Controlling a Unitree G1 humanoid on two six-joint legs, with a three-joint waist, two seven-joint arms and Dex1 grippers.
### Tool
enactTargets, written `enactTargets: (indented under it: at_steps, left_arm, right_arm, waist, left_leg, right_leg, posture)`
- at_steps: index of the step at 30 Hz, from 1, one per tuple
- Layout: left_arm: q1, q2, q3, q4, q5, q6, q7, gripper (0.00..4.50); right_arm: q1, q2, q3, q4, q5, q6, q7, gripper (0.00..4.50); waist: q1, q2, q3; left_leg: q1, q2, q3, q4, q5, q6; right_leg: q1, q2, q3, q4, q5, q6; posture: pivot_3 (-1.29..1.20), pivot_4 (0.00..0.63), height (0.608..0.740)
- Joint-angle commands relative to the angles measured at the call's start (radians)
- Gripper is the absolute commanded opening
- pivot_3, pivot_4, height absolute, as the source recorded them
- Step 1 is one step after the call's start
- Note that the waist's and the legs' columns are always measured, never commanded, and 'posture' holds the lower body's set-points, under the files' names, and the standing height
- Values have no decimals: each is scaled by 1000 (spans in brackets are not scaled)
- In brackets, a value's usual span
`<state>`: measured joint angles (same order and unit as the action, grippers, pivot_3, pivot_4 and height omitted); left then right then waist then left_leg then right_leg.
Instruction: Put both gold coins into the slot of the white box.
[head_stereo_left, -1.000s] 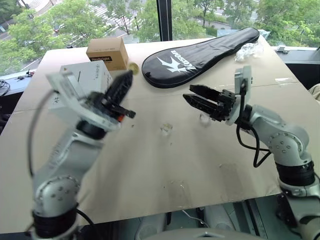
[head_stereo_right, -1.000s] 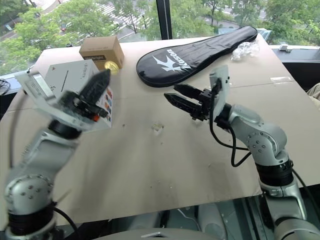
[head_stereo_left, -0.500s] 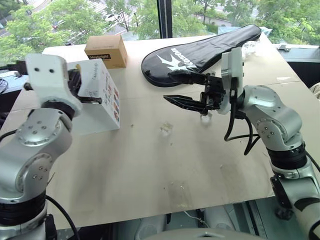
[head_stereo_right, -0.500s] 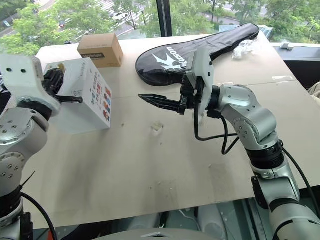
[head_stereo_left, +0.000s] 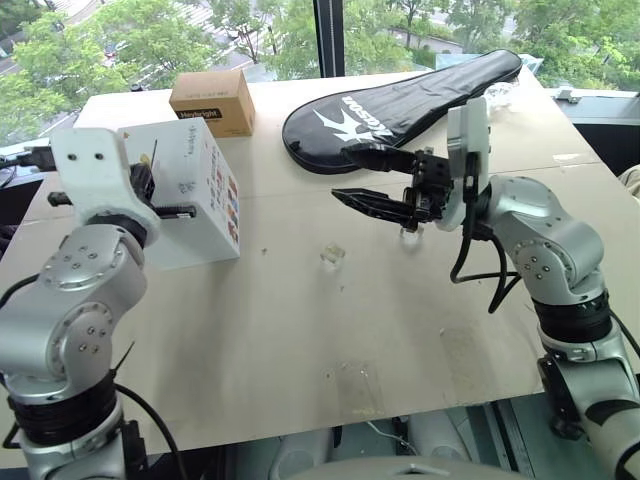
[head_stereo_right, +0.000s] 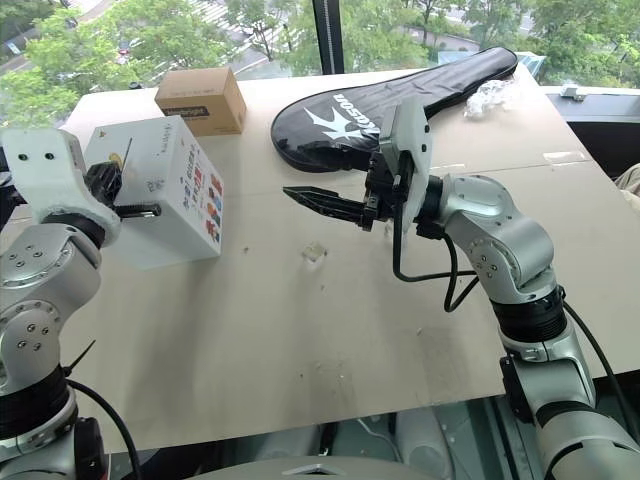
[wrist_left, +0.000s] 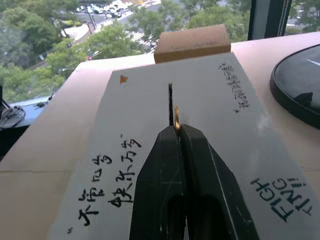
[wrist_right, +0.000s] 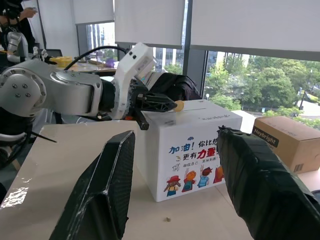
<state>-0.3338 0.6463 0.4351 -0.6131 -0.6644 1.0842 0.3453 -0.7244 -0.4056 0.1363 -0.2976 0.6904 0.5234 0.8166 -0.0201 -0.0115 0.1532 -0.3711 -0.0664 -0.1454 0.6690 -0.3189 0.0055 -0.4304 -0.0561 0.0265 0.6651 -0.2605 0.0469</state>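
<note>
The white box (head_stereo_left: 200, 190) stands at the table's left, with its thin dark slot (wrist_left: 170, 97) in the top face. My left gripper (wrist_left: 179, 129) is shut on a gold coin (wrist_left: 176, 118). It points level over the box top, with the coin's edge just short of the slot's near end. The right wrist view shows the same coin (wrist_right: 178, 105) at the fingertips above the box (wrist_right: 192, 150). A tiny glassy piece (head_stereo_left: 332, 255) lies on the table's middle. My right gripper (head_stereo_left: 352, 176) hovers open above the table, pointing left, with nothing in it.
A brown cardboard box (head_stereo_left: 212, 101) sits behind the white box. A black racket cover (head_stereo_left: 400, 100) lies at the back, with a wad of clear plastic (head_stereo_left: 497, 100) at the back right. Another small pale scrap (head_stereo_left: 408, 234) lies under the right gripper.
My left gripper has carried the coin left and down, from in front of the brown box to level over the white box's top. The right gripper has rolled a little.
</note>
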Motion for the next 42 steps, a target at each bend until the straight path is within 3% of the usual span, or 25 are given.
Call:
enactTargets:
  at_steps: [1, 28, 34, 42]
  left_arm:
    - [-17, -27, 43, 2, 37, 14, 0, 0]
    - [-72, -120, 34, -6, 174, 110, -133, 0]
    - [-89, -182, 63, -9, 189, 121, -134, 0]
    - [-89, -180, 66, -15, 234, 136, -149, 0]
  right_arm:
    - [-14, 8, -40, -53, 19, 13, -21, 2771]
    - [6, 21, -55, -65, 6, 13, -40, 2771]
    - [-2, 23, -53, -70, 7, 20, -50, 2771]
    - [-12, 25, -54, -74, 7, 33, -59, 2771]
  waist:
    - [1, 0, 0]
    - [3, 0, -1]
    - [4, 0, -2]
    - [2, 0, -2]
  left_leg:
    - [0, 0, 0, 0, 0, 0]
    - [3, 0, 2, 3, 0, -1]
    - [3, -1, 2, 4, 0, -1]
    - [5, -1, 4, 4, 0, -1]
  right_leg:
    - [0, 0, 0, 0, 0, 0]
    - [0, 0, 2, 9, 0, 0]
    - [0, 0, 2, 10, 0, 0]
    - [0, 0, 4, 12, 0, 0]
  posture:
    - [0, 150, 740]
    - [0, 150, 740]
    - [0, 150, 740]
    - [0, 150, 740]
